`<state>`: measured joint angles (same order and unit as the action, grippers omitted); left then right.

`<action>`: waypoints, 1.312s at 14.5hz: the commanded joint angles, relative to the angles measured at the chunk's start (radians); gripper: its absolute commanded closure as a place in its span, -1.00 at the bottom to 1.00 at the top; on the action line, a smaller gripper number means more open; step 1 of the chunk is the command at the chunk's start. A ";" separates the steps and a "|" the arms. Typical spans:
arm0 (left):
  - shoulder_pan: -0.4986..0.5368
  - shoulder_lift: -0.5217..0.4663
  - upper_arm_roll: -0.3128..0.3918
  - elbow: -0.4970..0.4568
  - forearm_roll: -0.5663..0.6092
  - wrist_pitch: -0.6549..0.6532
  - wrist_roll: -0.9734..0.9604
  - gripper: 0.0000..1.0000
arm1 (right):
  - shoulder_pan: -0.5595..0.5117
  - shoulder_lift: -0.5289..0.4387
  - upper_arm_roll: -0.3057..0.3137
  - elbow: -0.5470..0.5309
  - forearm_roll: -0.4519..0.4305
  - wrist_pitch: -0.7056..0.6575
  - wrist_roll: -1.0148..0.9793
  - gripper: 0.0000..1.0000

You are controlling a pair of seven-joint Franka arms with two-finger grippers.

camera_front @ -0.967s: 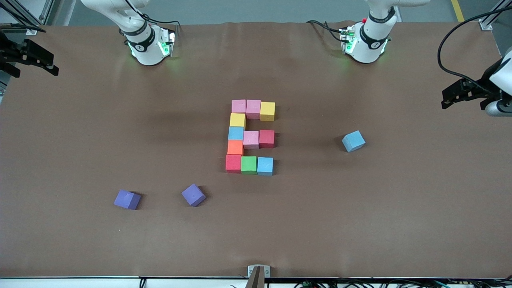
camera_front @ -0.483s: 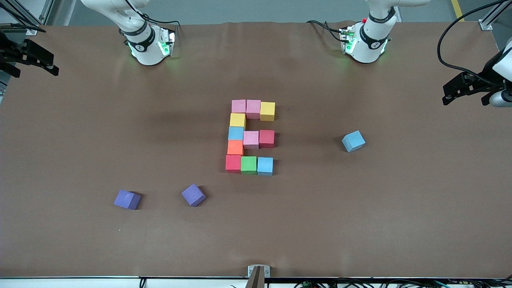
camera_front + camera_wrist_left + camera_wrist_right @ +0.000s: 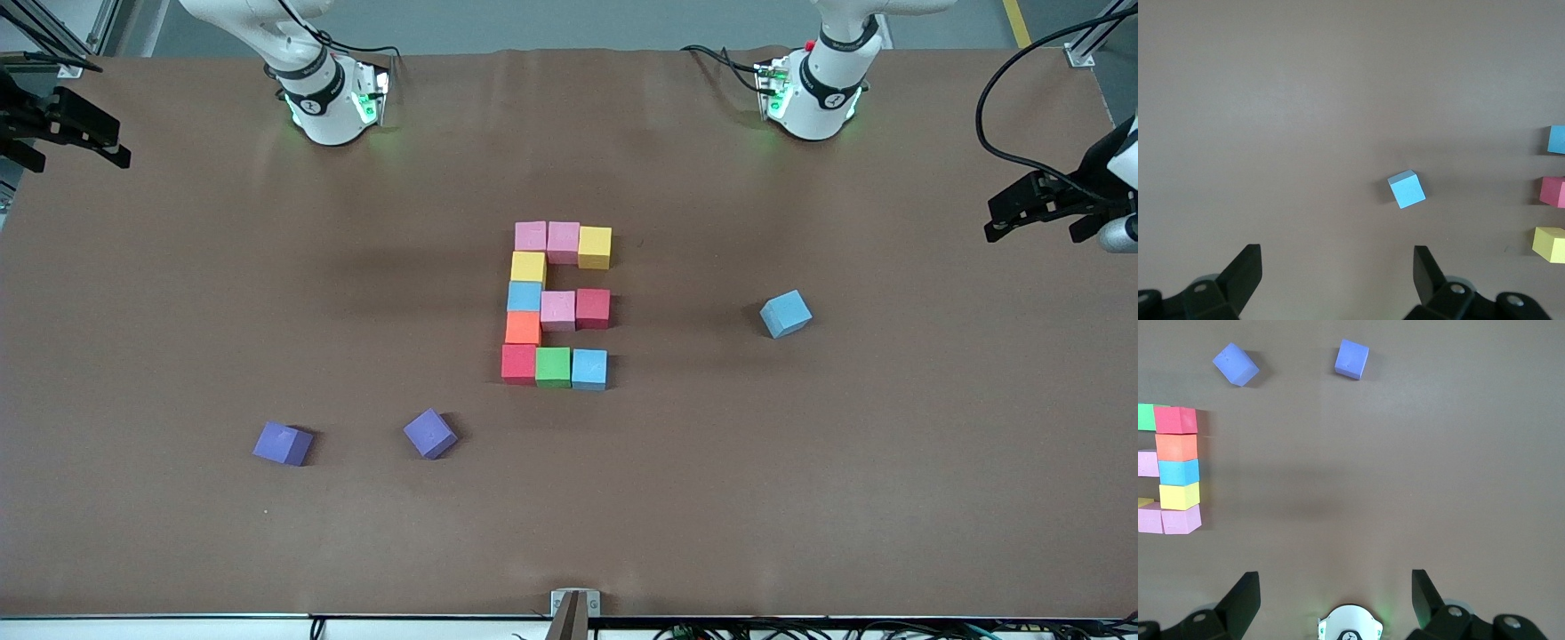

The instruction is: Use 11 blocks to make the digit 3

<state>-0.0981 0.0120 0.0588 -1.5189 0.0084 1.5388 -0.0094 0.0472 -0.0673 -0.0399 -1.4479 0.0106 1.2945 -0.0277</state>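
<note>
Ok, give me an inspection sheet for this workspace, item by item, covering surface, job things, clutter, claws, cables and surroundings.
Surface: brown table mat, flat.
Job's things: figure of eleven touching foam cubes at mid-table, three bars joined by one column, reading like an E from the front camera.
Clutter: loose light blue foam cube toward the left arm's end; two purple foam cubes nearer the front camera, toward the right arm's end.
Claws: left claw open, empty, at its end of the table; right claw open, empty, at its end.
Cables: black cable looping to the left arm.
Surroundings: grey floor with a yellow stripe beyond the far edge, metal frame posts at the far corners.
</note>
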 commanded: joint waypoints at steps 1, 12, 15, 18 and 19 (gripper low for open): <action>0.005 0.013 0.001 0.032 -0.010 -0.025 -0.018 -1.00 | 0.003 -0.029 0.002 -0.028 -0.012 0.005 -0.008 -1.00; 0.008 0.020 0.003 0.032 -0.004 -0.022 0.023 -1.00 | 0.003 -0.028 0.002 -0.028 -0.011 0.005 -0.008 -1.00; 0.008 0.020 0.006 0.037 -0.002 -0.022 0.045 -1.00 | 0.003 -0.028 0.002 -0.028 -0.009 0.005 -0.008 -1.00; 0.008 0.020 0.006 0.037 -0.001 -0.022 0.040 -1.00 | 0.003 -0.028 0.002 -0.028 -0.008 0.005 -0.006 -1.00; 0.006 0.020 0.006 0.037 -0.001 -0.022 0.040 -1.00 | 0.003 -0.028 0.002 -0.028 -0.008 0.005 -0.006 -1.00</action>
<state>-0.0932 0.0184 0.0623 -1.5141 0.0084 1.5368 0.0161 0.0473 -0.0673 -0.0395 -1.4479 0.0107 1.2945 -0.0278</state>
